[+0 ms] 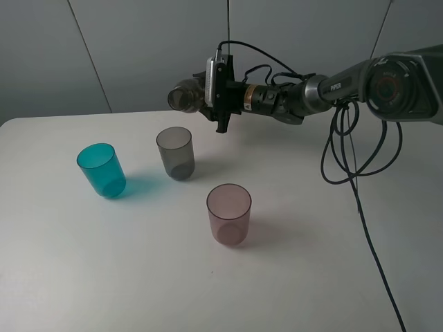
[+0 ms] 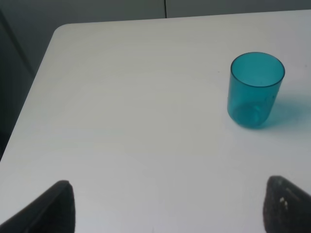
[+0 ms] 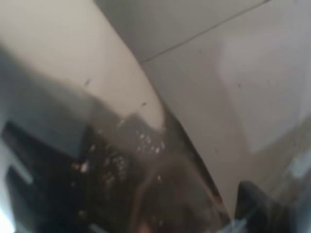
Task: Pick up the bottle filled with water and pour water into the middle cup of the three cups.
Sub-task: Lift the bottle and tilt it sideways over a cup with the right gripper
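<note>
The smoky brown-grey bottle (image 1: 183, 97) is tipped on its side in the air, just behind and above the middle cup (image 1: 175, 153), a smoky grey tumbler. My right gripper (image 1: 206, 92) is shut on the bottle, with the arm reaching in from the right. In the right wrist view the bottle (image 3: 146, 184) fills the frame as a dark blur. The teal cup (image 1: 102, 170) stands to the left and the pinkish-mauve cup (image 1: 229, 214) to the front right. My left gripper (image 2: 170, 213) is open and empty over the table, short of the teal cup (image 2: 255, 92). No stream of water can be made out.
The white table (image 1: 311, 263) carries only the three cups. Black cables (image 1: 353, 159) hang from the right arm down over the table's right side. A grey wall stands behind the table. The table's left edge (image 2: 29, 97) shows in the left wrist view.
</note>
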